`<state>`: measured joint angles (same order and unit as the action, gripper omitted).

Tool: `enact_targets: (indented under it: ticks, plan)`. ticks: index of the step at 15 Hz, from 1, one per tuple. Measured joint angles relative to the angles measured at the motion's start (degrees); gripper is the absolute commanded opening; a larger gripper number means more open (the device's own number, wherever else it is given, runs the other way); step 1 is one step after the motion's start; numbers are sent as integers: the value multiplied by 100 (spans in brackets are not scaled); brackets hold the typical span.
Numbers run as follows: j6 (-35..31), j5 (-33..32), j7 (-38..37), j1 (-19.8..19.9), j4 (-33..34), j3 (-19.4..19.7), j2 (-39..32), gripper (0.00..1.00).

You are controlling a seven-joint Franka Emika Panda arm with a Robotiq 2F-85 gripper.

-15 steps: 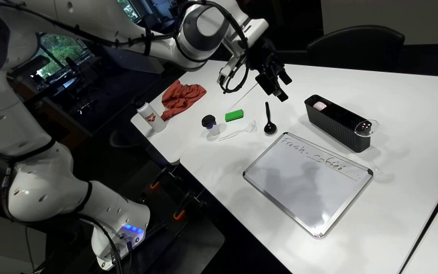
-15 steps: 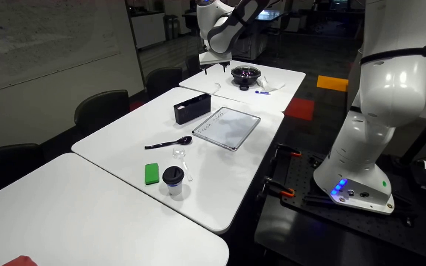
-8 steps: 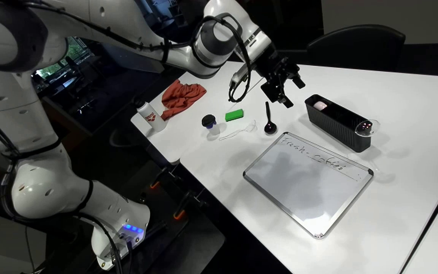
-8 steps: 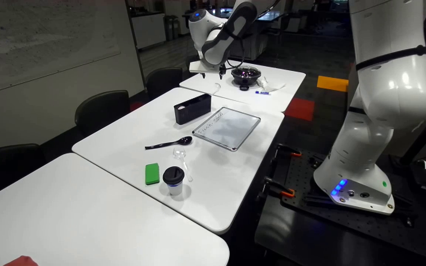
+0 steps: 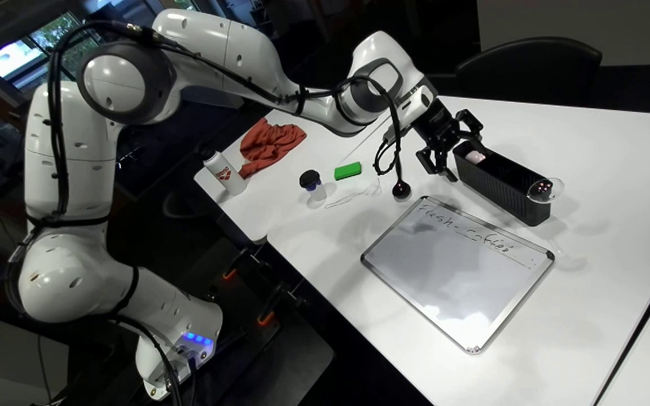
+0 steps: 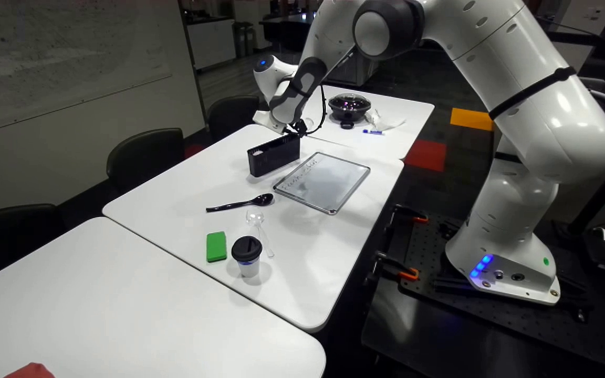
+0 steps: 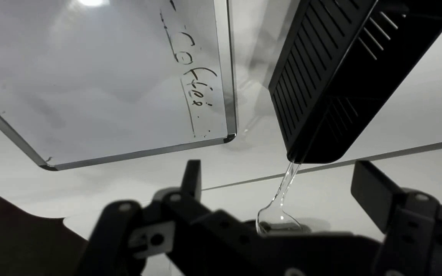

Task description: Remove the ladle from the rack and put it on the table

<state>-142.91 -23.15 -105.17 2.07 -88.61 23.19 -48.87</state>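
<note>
Claw [image 7: 278,183] spread; ladle [image 7: 278,211], in wrist view, between jaws, jutting from rack [image 7: 313,53]

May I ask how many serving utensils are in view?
3: a clear ladle in the rack; a black spoon near the whiteboard and a clear utensil by the lidded cup, both on the table. The rack may hide more.

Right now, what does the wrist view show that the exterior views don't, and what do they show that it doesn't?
Only the wrist view clearly shows the slim, see-through neck of the ladle leaving the end of the rack.
Only the exterior views show the white arm, the green block, the black-lidded cup and the black spoon.
Both share the rack, part of the ladle's bowl, the whiteboard, the white table and the gripper.
</note>
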Motion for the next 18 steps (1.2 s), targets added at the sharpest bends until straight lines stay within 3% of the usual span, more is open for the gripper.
enact_targets:
  ticks: [4, 13, 18]
  plan:
    - [45, 344, -542, 88, 725, 342, -641, 100]
    - [44, 356, -550, 97, 734, 365, -714, 100]
    - [61, 410, -975, 162, 963, 607, -993, 100]
